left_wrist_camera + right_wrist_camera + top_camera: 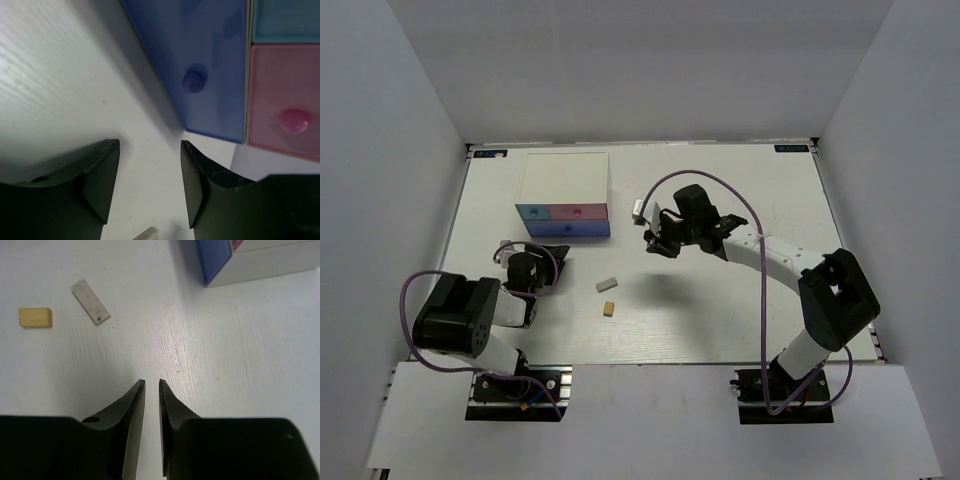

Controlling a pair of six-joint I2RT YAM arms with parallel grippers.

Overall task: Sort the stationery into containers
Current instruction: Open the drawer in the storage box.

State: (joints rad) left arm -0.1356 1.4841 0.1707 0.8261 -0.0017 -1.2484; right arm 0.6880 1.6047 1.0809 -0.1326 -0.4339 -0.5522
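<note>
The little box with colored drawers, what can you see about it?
The box looks like plastic, with a plain white top. Its front has a light blue drawer beside a pink drawer, and a wide darker blue drawer below. The pink and darker blue ones show round knobs in matching colors. All three look shut. It stands upright on the white table, at the far left, touching nothing else.

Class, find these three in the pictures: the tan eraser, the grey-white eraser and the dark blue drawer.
tan eraser [35, 317]: right wrist view, middle of its top face.
grey-white eraser [90, 302]: right wrist view, middle of its top face.
dark blue drawer [200, 45]: left wrist view, front panel above the knob.
</note>
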